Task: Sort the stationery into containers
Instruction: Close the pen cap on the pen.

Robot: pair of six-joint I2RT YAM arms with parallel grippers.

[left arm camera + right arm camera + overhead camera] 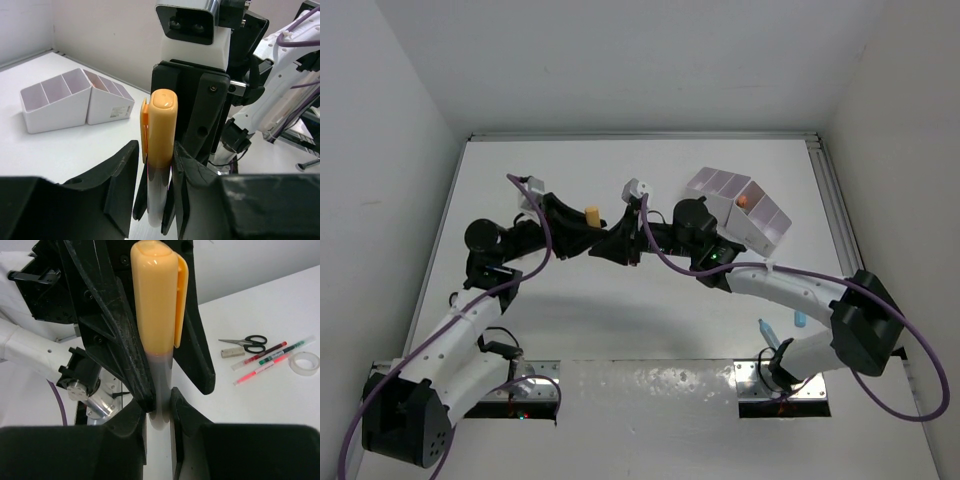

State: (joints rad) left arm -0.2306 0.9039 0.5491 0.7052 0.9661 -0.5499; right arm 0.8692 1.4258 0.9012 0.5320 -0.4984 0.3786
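**Marker and end effectors.** The marker (162, 120) is held off the table (620, 300) at the centre of the top view, where the two arms meet tip to tip.

- **Right end effector** (159, 412): narrow and clamped on the marker's pale barrel, with both fingers pressed against it at the bottom centre of the right wrist view.
- **Left end effector** (155, 152): its fingers flank the cap closely. One finger touches the cap. On the clip side I cannot tell whether the other finger makes contact, so grip is unconfirmed.
- **Position:** in both wrist views the marker stands upright in the frame, cap uppermost, centred between the fingers.

**Marker appearance.**
- The cap is glossy yellow-orange with a rounded end.
- A darker orange clip runs along one side of the cap.
- The barrel below the cap is whitish and translucent.

**Other items.**
- The organiser (728, 212) stands on the table at upper right of the top view, just beyond the right arm's wrist. A small orange item (744, 200) lies in one compartment.
- The following lie together on the table at the right of the right wrist view:
  - the scissors (247, 343);
  - an eraser (232, 353);
  - three thin pens (265, 362);
  - a tape ring (305, 362).
- Two blue-capped bottles (763, 330) lie at lower right of the top view, near the right arm's base.
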